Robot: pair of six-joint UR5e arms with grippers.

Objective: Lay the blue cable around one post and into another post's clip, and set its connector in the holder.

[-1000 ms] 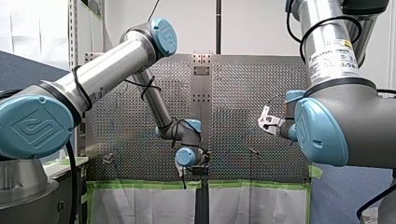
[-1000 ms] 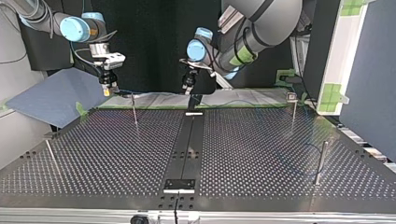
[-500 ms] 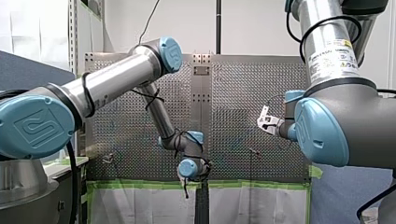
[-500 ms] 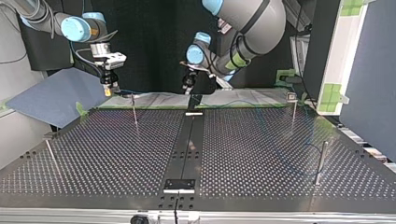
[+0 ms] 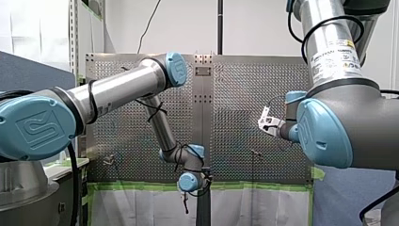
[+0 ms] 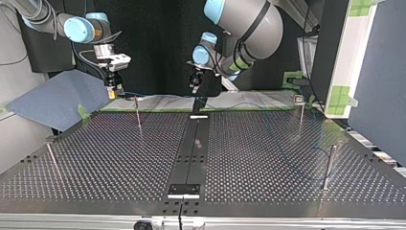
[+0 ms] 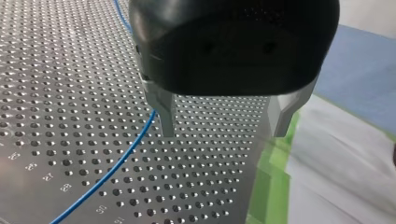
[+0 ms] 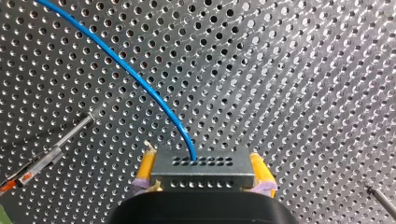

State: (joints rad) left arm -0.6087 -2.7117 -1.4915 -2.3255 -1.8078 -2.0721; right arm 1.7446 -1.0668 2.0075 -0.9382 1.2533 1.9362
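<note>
Clamping the connector between the right gripper's yellow pads, upper left in the top view, blue cable arcing away ahead, while hanging the left gripper wide open and empty, cable running just outside one finger.

A perforated metal surface with a dark centre strip — green tape and a white sheet along one edge.

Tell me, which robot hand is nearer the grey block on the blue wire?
Right. My right gripper grips the connector between its yellow pads. My left gripper hangs open elsewhere, with only the blue cable beside one finger.
</note>
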